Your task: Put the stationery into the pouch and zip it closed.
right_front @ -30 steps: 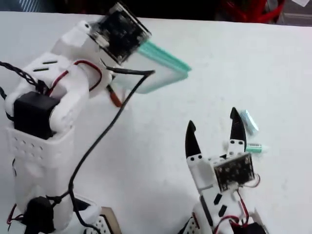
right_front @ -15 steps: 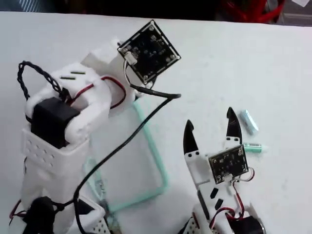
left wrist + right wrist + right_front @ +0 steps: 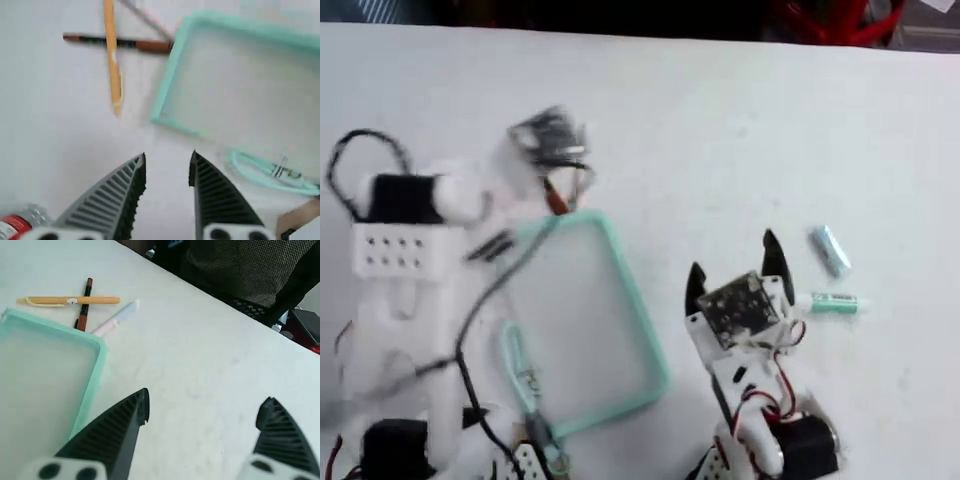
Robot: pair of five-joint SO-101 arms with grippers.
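Observation:
The clear pouch [image 3: 582, 325] with a mint-green rim lies flat on the table, its strap [image 3: 518, 365] trailing toward the near edge. My left gripper [image 3: 167, 157] hovers just off the pouch's [image 3: 240, 85] corner, narrowly open and holding nothing. Beyond that corner lie an orange pen [image 3: 112, 60], a brown pen [image 3: 115, 44] and a pale pink pen [image 3: 145, 17]. My right gripper [image 3: 732, 258] stands wide open to the right of the pouch, empty. Its wrist view shows the pouch rim [image 3: 92, 372], the orange pen [image 3: 70, 300], the brown pen [image 3: 86, 300] and the pastel pen [image 3: 117, 317].
A small light-blue piece [image 3: 830, 250] and a green-and-white tube [image 3: 835, 302] lie on the white table right of the right gripper. The blurred left arm [image 3: 410, 230] stands over the pouch's left side. A dark chair [image 3: 240, 270] is past the table's far edge.
The left gripper held the pouch up in the air, then laid it flat and let go. The left arm has swung back left. The right arm has shifted a little left.

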